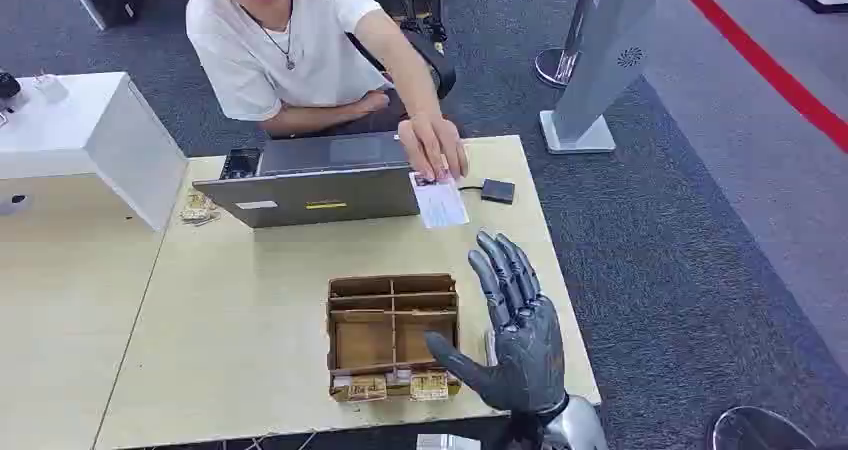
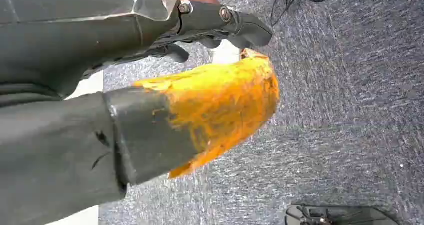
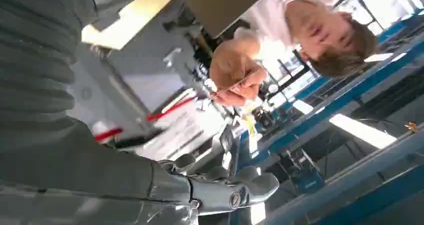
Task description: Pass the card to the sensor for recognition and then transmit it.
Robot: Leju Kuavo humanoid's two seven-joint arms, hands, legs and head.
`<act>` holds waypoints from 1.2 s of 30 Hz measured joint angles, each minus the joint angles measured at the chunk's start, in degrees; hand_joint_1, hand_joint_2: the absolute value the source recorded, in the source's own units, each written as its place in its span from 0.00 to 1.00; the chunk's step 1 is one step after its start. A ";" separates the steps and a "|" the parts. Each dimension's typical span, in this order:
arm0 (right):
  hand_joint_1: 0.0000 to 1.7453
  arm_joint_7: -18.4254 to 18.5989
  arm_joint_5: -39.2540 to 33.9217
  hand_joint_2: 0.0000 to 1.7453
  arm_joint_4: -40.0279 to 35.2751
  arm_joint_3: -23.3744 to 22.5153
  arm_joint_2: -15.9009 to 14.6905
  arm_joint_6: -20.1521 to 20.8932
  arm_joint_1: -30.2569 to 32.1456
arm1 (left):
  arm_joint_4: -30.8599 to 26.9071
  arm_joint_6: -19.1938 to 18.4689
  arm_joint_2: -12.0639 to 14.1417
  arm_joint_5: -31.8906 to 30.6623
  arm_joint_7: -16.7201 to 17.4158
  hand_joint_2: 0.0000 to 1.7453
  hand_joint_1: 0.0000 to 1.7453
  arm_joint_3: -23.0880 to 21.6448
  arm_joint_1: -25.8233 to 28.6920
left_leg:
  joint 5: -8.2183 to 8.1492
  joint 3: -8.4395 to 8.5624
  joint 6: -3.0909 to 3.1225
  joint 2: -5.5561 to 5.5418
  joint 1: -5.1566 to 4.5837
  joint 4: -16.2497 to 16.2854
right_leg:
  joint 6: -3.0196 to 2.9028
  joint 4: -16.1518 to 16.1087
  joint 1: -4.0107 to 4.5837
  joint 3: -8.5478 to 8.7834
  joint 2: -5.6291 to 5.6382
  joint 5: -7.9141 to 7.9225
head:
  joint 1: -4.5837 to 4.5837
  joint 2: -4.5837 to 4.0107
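Head view, right hand: the right hand [image 1: 515,325] is raised above the table's near right edge, holding nothing, fingers spread and pointing toward the far side, thumb out toward the box.
Card: the white card [image 1: 439,199] is pinched in the person's hand [image 1: 432,147] at the far right part of the table [image 1: 240,310], over the laptop's right end, well apart from the robot's fingers. Its print is too small to read.
Sensor: a small black sensor [image 1: 497,191] lies flat just right of the card, near the far right corner, with a cable running from it toward the laptop.
Laptop: the grey laptop [image 1: 315,193] stands open along the far edge, lid back toward the camera; a yellow label and a white label sit on the lid, unreadable.
Box: a brown cardboard box [image 1: 392,335] with dividers sits at the near edge, just left of the right hand; small printed packs lie along its near side.
Left wrist view, left hand: the left hand [image 2: 150,85] hangs over grey carpet, thumb smeared orange; whether its fingers are curled or apart I cannot tell.
Right wrist view: the person's hand holds the card edge-on [image 3: 232,85] beyond the robot's fingers.
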 joint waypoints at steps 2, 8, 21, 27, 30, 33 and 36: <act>0.00 0.13 6.93 1.00 0.00 -2.22 1.65 -0.02 -0.59 | 0.00 -0.02 0.02 -0.35 0.11 0.00 0.00 0.00 -0.01 | 0.00 0.01 0.00 0.00 0.00 0.00 | -0.01 0.00 0.00 0.00 0.00 0.01 | -0.02 0.00; 0.00 9.70 17.69 1.00 0.00 -4.28 2.86 -0.02 -3.11 | 0.00 -0.22 -0.09 -0.50 -0.42 0.00 0.00 0.00 -0.03 | 0.01 0.01 0.00 0.01 0.00 0.00 | -0.01 0.00 0.00 0.01 0.01 0.01 | 0.00 0.00; 0.00 22.47 21.69 1.00 -0.04 -0.85 -0.16 -0.02 -6.71 | 0.00 -0.52 -0.85 -0.48 -1.14 0.00 0.00 -0.02 -0.04 | 0.02 0.01 0.02 0.00 -0.01 0.01 | -0.02 0.00 0.00 0.00 0.00 0.02 | 0.00 0.00; 1.00 24.20 21.69 1.00 -0.50 1.10 -1.97 -0.02 -7.39 | 0.00 -0.52 -1.16 -0.48 -1.46 0.00 0.00 -0.02 -0.03 | 0.02 0.01 0.02 0.00 -0.01 0.01 | -0.02 0.00 0.00 0.00 0.00 0.02 | 0.00 0.00; 1.00 25.14 21.69 1.00 -0.74 1.95 -2.60 -0.02 -7.63 | 0.00 -0.57 -1.33 -0.48 -1.81 0.00 0.00 -0.02 -0.06 | 0.02 0.01 0.02 0.00 -0.01 0.01 | -0.02 0.00 0.00 0.00 0.00 0.02 | 0.00 0.00; 1.00 25.94 21.69 1.00 -1.09 2.96 -3.11 -0.02 -7.69 | 0.00 -0.57 -1.44 -0.48 -2.08 0.00 0.00 -0.02 -0.06 | 0.02 0.01 0.02 0.00 -0.01 0.01 | -0.02 0.00 0.00 0.00 0.00 0.02 | 0.00 0.00; 1.00 26.86 21.69 1.00 -1.40 3.63 -3.57 -0.02 -7.70 | 0.00 -0.57 -1.51 -0.48 -2.19 0.00 0.00 -0.02 -0.06 | 0.02 0.01 0.02 0.00 -0.01 0.01 | -0.02 0.00 0.00 0.00 0.00 0.02 | 0.00 0.00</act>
